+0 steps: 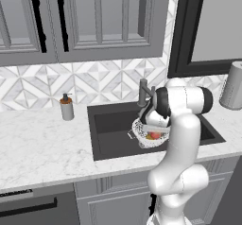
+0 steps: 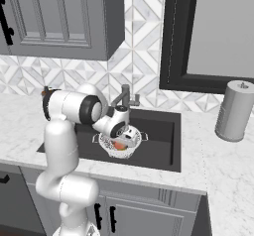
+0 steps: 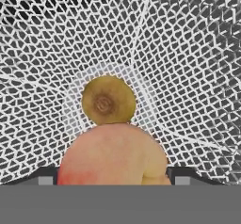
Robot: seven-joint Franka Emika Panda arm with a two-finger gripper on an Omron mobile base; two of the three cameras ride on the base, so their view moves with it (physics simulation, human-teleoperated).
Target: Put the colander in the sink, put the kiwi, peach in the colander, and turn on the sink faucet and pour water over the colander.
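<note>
Left base view, left to right: dark cabinet doors up top, patterned tile backsplash, small soap-pump bottle (image 1: 66, 108) upright on the white marble counter (image 1: 42, 143), just left of the large rectangular dark grey-black sink (image 1: 111, 129). Slim dark grey metal sink faucet (image 1: 142, 92) stands at the sink's back edge. Below it, inside the basin, sits the round white-silvery mesh colander (image 1: 146, 138), with a bit of the round orange-red peach (image 1: 154, 135) visible inside. White robot arm bends down over the colander and hides part of it. Grey cylindrical canister (image 1: 232, 86) on the counter at far right.

Right base view: arm at left, wrist dipping into the colander (image 2: 120, 148) in the sink (image 2: 158, 141); peach (image 2: 119, 145) seen as an orange patch inside. Faucet (image 2: 125, 97) just behind the wrist. Canister (image 2: 232, 110) on the counter right of the sink.

Hand view: colander mesh (image 3: 188, 68) all around. Small oval yellowish-green-brown kiwi (image 3: 108, 100) lies on the colander floor, touching the peach (image 3: 113, 155), which sits closer to the camera. Gripper (image 3: 113, 176) spread wide, dark fingertips (image 3: 47, 176) either side of the peach; whether the pads touch the fruit cannot be told.
</note>
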